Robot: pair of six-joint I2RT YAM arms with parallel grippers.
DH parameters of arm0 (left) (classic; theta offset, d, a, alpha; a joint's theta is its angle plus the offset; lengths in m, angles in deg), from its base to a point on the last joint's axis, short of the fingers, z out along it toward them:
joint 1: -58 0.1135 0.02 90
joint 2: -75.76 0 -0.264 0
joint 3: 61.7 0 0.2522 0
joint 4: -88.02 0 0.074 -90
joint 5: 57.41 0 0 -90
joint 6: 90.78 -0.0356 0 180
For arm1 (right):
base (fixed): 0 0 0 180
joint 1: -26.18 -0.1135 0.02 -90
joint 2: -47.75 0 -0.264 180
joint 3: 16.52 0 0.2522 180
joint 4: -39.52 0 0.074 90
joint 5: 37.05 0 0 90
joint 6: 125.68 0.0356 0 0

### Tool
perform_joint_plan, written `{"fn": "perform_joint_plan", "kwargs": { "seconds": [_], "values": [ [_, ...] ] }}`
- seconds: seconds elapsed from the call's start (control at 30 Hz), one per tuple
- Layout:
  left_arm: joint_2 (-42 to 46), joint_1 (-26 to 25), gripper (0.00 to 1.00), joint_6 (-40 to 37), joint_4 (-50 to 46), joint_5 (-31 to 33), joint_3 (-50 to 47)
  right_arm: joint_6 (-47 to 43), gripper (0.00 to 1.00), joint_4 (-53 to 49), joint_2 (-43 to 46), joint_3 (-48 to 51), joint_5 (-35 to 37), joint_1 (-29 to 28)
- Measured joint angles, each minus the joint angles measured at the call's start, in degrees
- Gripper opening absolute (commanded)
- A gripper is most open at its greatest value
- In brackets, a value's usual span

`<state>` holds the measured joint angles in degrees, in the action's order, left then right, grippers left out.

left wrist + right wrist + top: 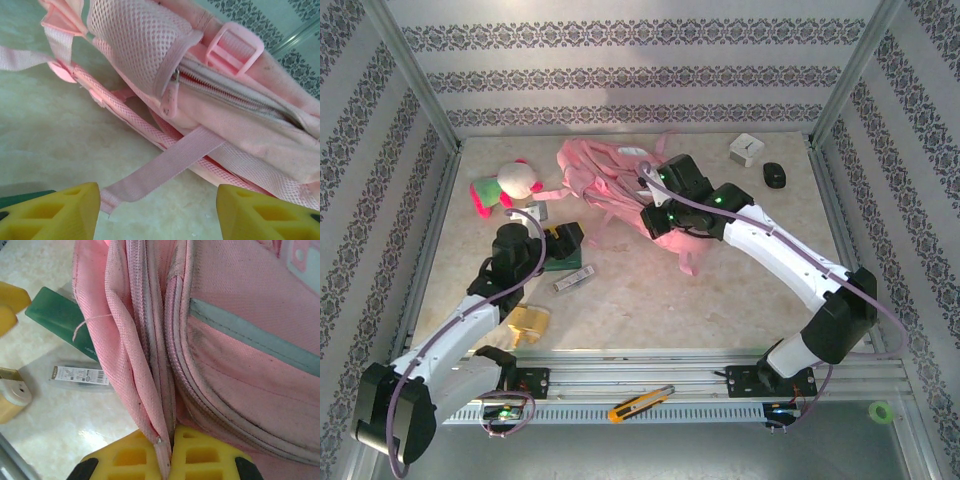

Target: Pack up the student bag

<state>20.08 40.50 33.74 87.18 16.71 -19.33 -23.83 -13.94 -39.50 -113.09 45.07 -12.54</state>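
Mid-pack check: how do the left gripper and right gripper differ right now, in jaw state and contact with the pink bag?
Left gripper is open, yellow fingers wide apart, holding nothing; right gripper is shut on a zippered edge of the student bag. Left gripper sits short of the bag, only a loose strap reaching toward it; right gripper touches the fabric. Both have yellow fingers and face the bag.

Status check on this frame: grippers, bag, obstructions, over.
Right gripper shut on zip edge of student bag. Left gripper open, facing loose strap. Green flat box and labelled packet lie beside bag.
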Motion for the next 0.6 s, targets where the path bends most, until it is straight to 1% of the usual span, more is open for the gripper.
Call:
{"fn": "perform_joint_plan", "kwargs": {
  "seconds": [0.17, 0.27, 0.6],
  "values": [
    [-5.35, 0.00, 0.61, -2.43, 2.80, -1.22, -0.20, 3.93, 0.00, -0.50, 0.24, 0.00, -0.09, -1.51],
    [-8.94, 0.00, 0.60, -5.25, 5.99, -1.64, -0.20, 5.68, 0.00, -0.70, 0.42, 0.02, -0.15, -1.95],
    [-20.92, -0.55, 0.60, -14.32, 22.23, -3.34, -0.07, 8.37, 0.00, -0.33, 1.95, 0.68, -0.57, -2.05]
  ]
}}
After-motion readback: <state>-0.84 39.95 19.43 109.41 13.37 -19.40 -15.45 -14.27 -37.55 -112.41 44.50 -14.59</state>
